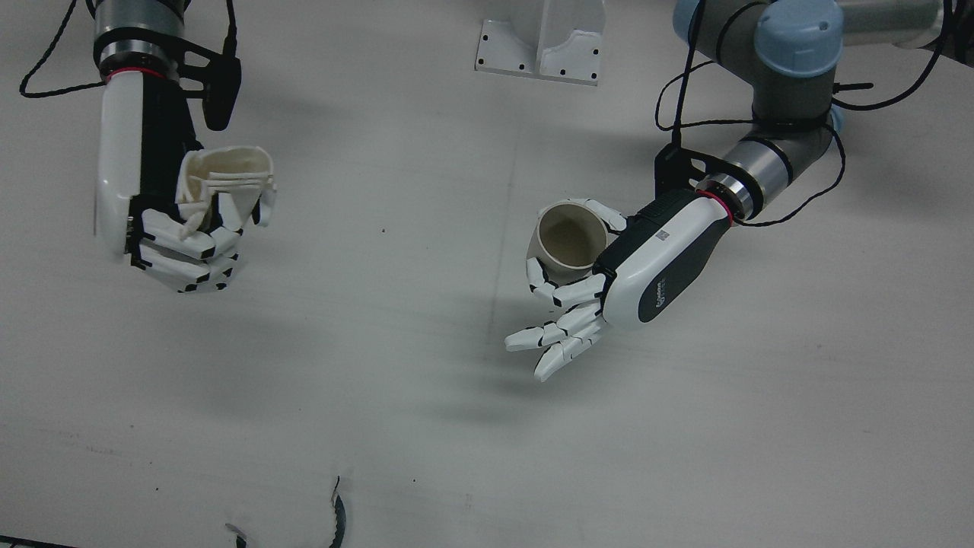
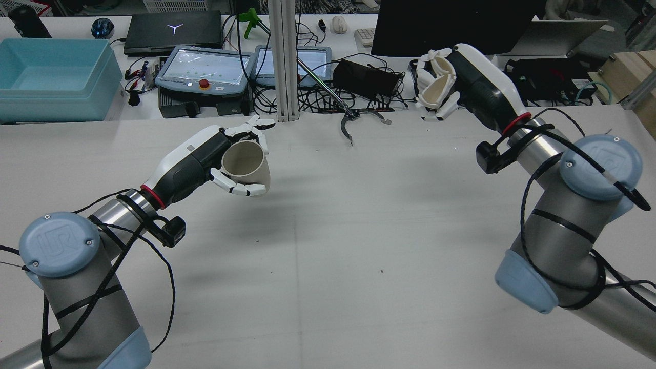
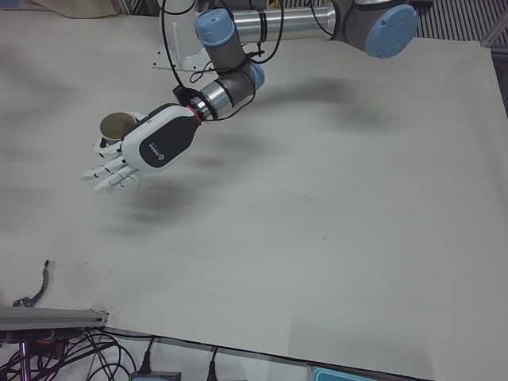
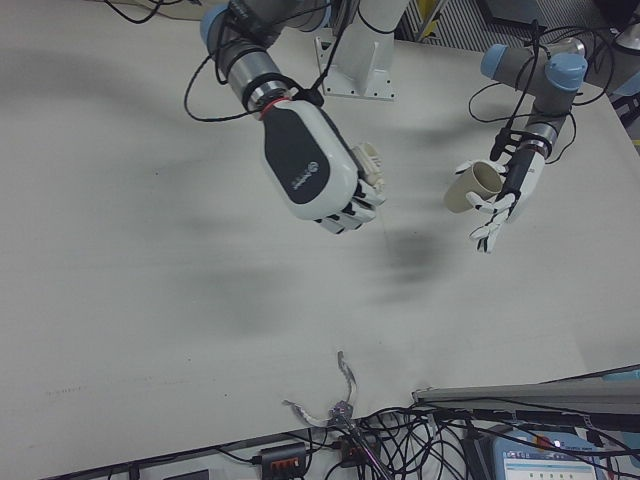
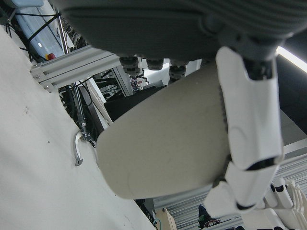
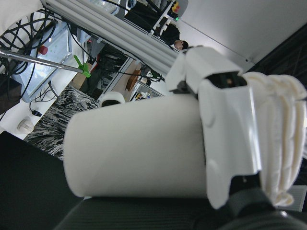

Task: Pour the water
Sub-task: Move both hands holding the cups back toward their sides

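left hand [image 1: 609,281]: gripping tan cup [image 1: 567,236]; right hand [image 1: 183,236]: clutching crumpled cup [image 1: 228,179]

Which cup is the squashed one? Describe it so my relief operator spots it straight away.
Start from the right arm, on the right of the rear view. Its raised right hand is closed around the crushed cup, lifted clear of the table. Unlike the round cup in the left hand, its cream wall is folded and creased, its mouth pinched out of round.

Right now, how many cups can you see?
2. One tan cup is held in the left hand; one crushed white cup is gripped in the right hand. None seems hidden.
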Controlling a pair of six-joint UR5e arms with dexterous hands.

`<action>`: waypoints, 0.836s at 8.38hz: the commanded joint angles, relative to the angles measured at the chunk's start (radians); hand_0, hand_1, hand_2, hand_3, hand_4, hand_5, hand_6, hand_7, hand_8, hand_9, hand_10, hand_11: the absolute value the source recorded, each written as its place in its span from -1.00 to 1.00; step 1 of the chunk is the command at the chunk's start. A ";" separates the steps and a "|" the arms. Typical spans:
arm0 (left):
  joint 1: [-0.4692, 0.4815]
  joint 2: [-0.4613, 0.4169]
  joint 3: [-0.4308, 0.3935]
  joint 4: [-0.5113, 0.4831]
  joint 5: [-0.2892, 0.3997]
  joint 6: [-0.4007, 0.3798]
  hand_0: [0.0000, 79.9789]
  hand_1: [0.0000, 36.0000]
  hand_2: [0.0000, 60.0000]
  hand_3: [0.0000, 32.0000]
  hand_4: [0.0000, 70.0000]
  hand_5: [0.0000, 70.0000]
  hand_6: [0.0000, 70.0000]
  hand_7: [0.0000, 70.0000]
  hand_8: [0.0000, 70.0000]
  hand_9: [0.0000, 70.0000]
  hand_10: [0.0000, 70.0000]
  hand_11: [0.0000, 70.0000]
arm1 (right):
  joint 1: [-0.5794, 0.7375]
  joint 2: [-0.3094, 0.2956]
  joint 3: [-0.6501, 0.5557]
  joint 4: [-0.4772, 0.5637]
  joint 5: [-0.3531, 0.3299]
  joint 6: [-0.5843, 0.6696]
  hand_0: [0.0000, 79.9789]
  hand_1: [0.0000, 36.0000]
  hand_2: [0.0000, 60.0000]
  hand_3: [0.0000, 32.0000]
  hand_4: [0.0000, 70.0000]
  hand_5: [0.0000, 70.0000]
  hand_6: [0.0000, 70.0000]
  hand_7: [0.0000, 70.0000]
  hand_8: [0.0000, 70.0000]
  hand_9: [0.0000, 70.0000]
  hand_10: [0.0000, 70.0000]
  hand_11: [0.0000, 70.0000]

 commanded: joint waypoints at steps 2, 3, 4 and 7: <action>-0.083 0.293 0.011 -0.227 0.025 -0.134 0.38 0.63 1.00 -1.00 0.72 1.00 -0.73 -0.49 -0.92 -0.90 -0.87 -0.77 | 0.272 -0.249 -0.197 0.366 -0.242 0.254 1.00 1.00 1.00 -1.00 0.61 1.00 1.00 1.00 0.94 1.00 1.00 1.00; -0.108 0.352 0.014 -0.267 0.023 -0.155 0.38 0.59 1.00 -1.00 0.72 1.00 -0.71 -0.47 -0.91 -0.89 -0.86 -0.75 | 0.334 -0.321 -0.306 0.519 -0.288 0.331 1.00 1.00 1.00 -1.00 0.55 1.00 1.00 1.00 1.00 1.00 1.00 1.00; -0.164 0.395 0.015 -0.292 0.025 -0.159 0.37 0.58 1.00 -1.00 0.73 1.00 -0.70 -0.46 -0.91 -0.89 -0.85 -0.74 | 0.356 -0.374 -0.446 0.686 -0.289 0.405 1.00 1.00 1.00 -1.00 0.63 1.00 1.00 1.00 1.00 1.00 1.00 1.00; -0.211 0.485 0.047 -0.358 0.026 -0.136 0.36 0.51 1.00 -1.00 0.72 1.00 -0.71 -0.47 -0.91 -0.89 -0.86 -0.75 | 0.348 -0.332 -0.945 1.064 -0.275 0.469 1.00 1.00 1.00 -1.00 1.00 1.00 1.00 1.00 1.00 1.00 1.00 1.00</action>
